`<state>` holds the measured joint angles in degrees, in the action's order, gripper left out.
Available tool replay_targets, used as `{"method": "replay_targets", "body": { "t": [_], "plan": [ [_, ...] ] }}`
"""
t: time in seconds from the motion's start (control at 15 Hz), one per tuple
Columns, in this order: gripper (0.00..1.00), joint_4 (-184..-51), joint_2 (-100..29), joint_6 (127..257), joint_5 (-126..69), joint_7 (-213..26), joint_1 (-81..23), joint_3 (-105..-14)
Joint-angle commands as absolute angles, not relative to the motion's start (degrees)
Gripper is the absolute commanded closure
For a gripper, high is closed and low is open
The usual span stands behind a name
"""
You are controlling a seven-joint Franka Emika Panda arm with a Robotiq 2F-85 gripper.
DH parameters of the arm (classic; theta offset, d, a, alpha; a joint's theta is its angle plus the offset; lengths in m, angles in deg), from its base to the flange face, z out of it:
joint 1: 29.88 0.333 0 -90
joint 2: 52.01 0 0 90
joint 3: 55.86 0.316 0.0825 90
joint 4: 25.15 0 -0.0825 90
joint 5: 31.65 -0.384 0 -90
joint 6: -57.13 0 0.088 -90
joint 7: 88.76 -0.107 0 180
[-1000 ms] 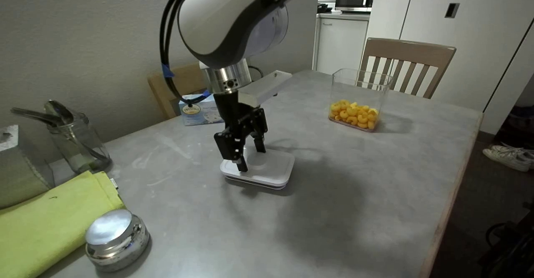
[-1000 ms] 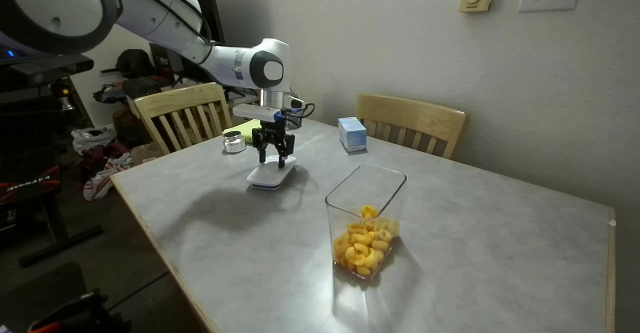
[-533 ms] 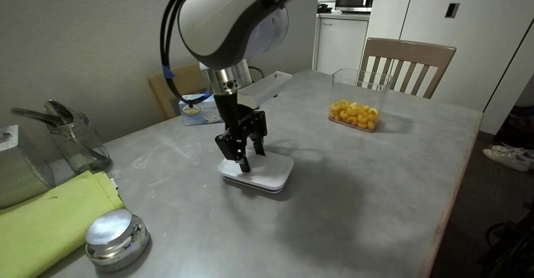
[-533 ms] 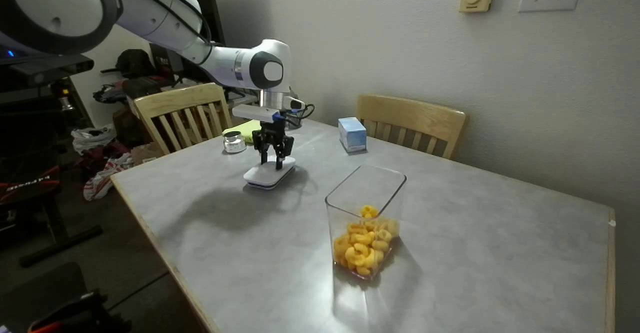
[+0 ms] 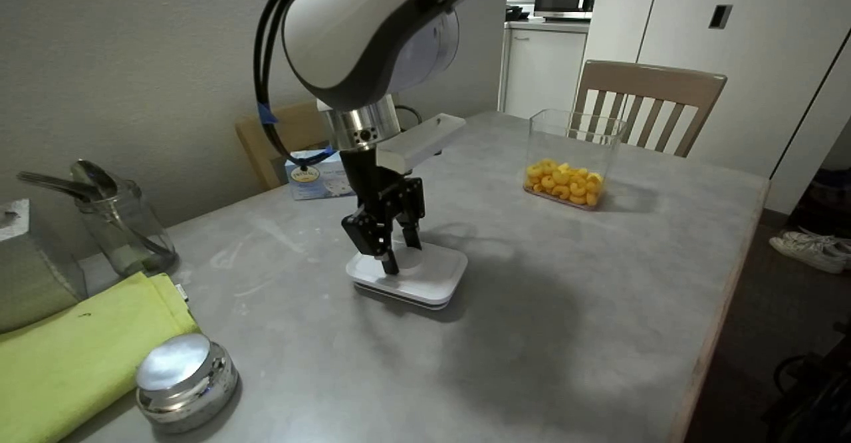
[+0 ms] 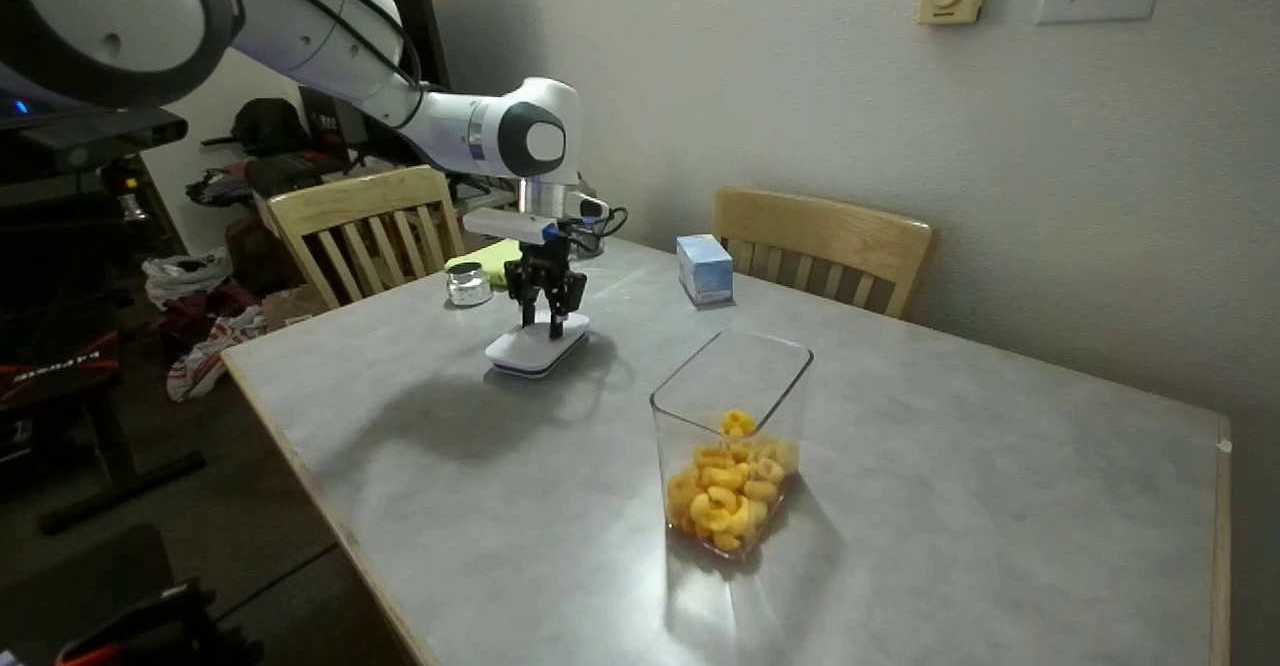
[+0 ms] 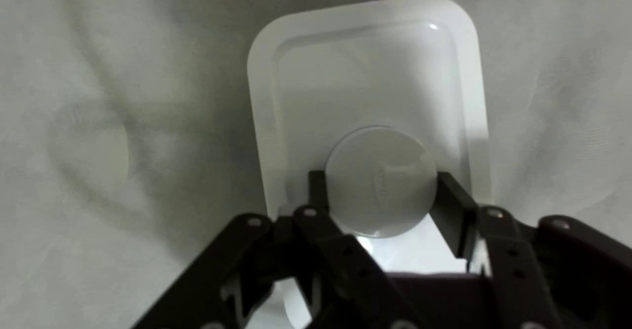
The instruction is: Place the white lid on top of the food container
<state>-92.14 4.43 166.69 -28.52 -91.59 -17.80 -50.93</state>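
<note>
A white-and-black robot arm (image 5: 346, 37) reaches down over a smooth grey counter (image 6: 1000, 506) with a wood-coloured edge. At its end, a black two-fingered tool (image 5: 401, 254) grasps a flat white plastic lid (image 5: 429, 273), a rectangle with rounded corners. In the wrist view, the tool's black fingers (image 7: 450, 203) touch opposite sides of the raised, round white knob (image 7: 380, 183) in the middle of the lid. The lid is low over the counter and roughly level; whether its underside touches the surface is hard to tell.

Well apart from it stands the food container (image 5: 572, 150), an open-topped rectangular tub of clear plastic, upright on the counter. Curled yellow-orange food pieces (image 6: 728, 496) lie heaped in its lower part, visible through its sides.

In both exterior views, a small blue-and-white cardboard box (image 6: 706, 271) stands near the counter's edge, with a light wooden chair (image 6: 825, 228) behind it. In an exterior view, a squat, round, shiny metal object (image 5: 186, 383) sits just beside a folded yellow-green cloth (image 5: 86, 356); behind the cloth, a clear jar (image 5: 113, 243) holds metal cutlery (image 5: 96, 177), tilted and poking above the rim.
</note>
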Motion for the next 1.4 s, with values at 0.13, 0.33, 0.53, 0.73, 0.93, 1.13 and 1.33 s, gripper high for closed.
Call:
{"method": "replay_targets", "body": {
  "t": [0.13,0.33,0.53,0.73,0.93,1.13,1.33],
  "plan": [
    [0.71,-93.7,2.6,166.9,-28.4,-91.7,-17.7,-51.4],
    [0.71,-93.4,1.3,166.2,-27.9,-91.2,-17.6,-51.6],
    [0.71,-93.0,-0.1,166.1,-27.9,-90.8,-17.7,-51.4],
    [0.71,-92.6,-2.1,165.7,-27.3,-90.7,-17.4,-51.7],
    [0.71,-92.3,-3.9,165.6,-26.6,-90.5,-17.4,-51.9],
    [0.71,-92.9,-6.1,165.1,-25.5,-90.6,-17.5,-52.3],
    [0.71,-94.8,-8.3,165.0,-24.8,-91.2,-17.7,-52.9]
  ]
}}
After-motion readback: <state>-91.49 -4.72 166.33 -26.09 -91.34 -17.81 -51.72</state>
